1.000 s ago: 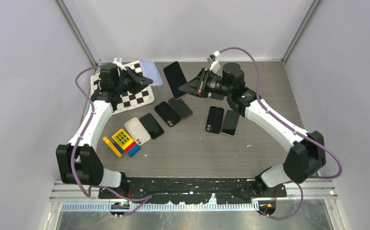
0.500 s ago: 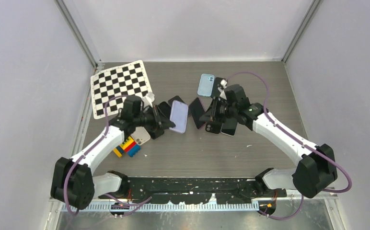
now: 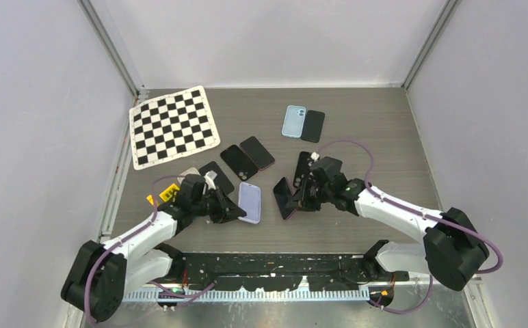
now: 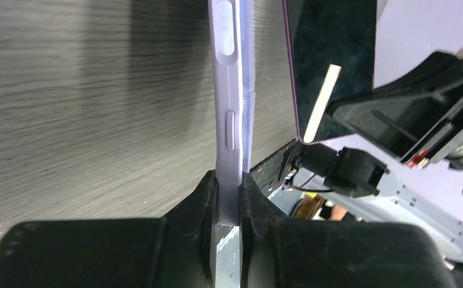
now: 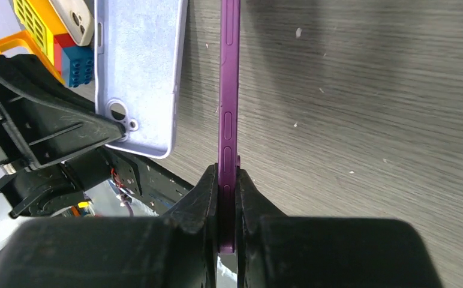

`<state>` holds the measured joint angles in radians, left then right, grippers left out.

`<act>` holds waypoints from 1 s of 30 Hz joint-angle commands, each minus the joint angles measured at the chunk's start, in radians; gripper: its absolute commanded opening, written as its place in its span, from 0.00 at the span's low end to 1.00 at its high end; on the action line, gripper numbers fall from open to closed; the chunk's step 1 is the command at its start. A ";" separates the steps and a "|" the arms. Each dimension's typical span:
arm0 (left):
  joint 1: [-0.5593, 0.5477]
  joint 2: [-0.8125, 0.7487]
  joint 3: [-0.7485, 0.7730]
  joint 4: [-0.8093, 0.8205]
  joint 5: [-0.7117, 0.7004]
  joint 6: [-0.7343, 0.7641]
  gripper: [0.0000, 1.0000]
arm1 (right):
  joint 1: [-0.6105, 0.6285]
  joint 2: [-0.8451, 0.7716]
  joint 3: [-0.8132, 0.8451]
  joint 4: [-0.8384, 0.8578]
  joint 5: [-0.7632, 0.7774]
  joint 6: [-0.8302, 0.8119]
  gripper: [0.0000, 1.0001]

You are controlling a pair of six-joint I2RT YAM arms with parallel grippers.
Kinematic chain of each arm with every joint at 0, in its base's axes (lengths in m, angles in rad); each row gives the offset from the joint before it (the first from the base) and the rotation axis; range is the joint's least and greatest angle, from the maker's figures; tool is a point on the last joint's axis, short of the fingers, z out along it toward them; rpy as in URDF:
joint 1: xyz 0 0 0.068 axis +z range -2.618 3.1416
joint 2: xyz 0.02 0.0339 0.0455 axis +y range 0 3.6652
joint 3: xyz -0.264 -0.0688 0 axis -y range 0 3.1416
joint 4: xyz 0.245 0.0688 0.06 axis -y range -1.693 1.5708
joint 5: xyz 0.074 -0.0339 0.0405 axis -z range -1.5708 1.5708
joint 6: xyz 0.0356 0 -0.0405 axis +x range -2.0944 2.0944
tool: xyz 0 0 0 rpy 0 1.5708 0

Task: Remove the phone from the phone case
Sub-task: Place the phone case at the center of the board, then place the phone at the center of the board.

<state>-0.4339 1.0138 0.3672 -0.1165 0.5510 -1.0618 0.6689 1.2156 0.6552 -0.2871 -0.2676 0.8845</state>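
Note:
My left gripper (image 3: 237,208) is shut on a lavender phone case (image 3: 249,203), held tilted, open face up, just above the table near its front. In the left wrist view the case (image 4: 229,120) runs straight out from between my fingertips (image 4: 229,183). My right gripper (image 3: 299,198) is shut on a purple phone (image 3: 285,198) with a dark screen, also tilted, screen up. The right wrist view shows the phone (image 5: 229,108) clamped at its end by that gripper (image 5: 228,177). There the case (image 5: 139,72) shows flat-on with its camera hole. Phone and case are a short gap apart.
A checkerboard mat (image 3: 174,125) lies at the back left. Several dark phones (image 3: 247,156) lie mid-table, and a light blue phone (image 3: 293,121) with a black one (image 3: 312,126) sits further back. Toy blocks (image 3: 167,195) and a beige phone (image 5: 79,18) lie left of my left gripper.
Both arms have come from the back of the table toward the near edge, carrying the case and the phone. Both grips stayed shut.

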 commanded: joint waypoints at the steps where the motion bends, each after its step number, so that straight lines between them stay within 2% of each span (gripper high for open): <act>1: -0.015 0.032 -0.077 0.270 -0.028 -0.132 0.00 | 0.061 0.034 -0.024 0.260 0.053 0.091 0.01; 5: -0.032 0.113 -0.066 0.250 0.011 -0.095 0.00 | 0.109 0.090 -0.054 0.353 0.103 0.129 0.01; 8: -0.040 0.203 -0.038 0.218 0.120 -0.045 0.07 | 0.116 0.116 -0.076 0.393 0.110 0.133 0.08; 11: -0.058 0.272 -0.002 0.127 0.153 0.023 0.18 | 0.120 0.134 -0.080 0.379 0.110 0.092 0.13; 13: -0.064 0.295 0.012 0.076 0.145 0.050 0.29 | 0.128 0.139 -0.089 0.363 0.105 0.072 0.19; 18: -0.065 0.284 0.058 -0.010 0.104 0.085 0.56 | 0.133 0.107 -0.111 0.281 0.100 0.037 0.29; 21: -0.065 0.275 0.070 -0.023 0.092 0.101 0.66 | 0.133 0.092 -0.080 0.207 0.081 0.004 0.37; 24: -0.066 0.286 0.089 -0.037 0.101 0.127 0.68 | 0.134 0.099 -0.030 0.089 0.066 -0.062 0.46; 27: -0.065 0.294 0.126 -0.104 0.088 0.170 0.70 | 0.134 0.104 0.026 -0.011 0.103 -0.114 0.61; 30: -0.065 0.260 0.185 -0.223 0.042 0.238 0.73 | 0.133 0.085 0.061 -0.071 0.128 -0.142 0.67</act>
<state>-0.4965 1.3090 0.4637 -0.1909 0.6361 -0.9298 0.7967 1.3457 0.6365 -0.2455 -0.1829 0.8246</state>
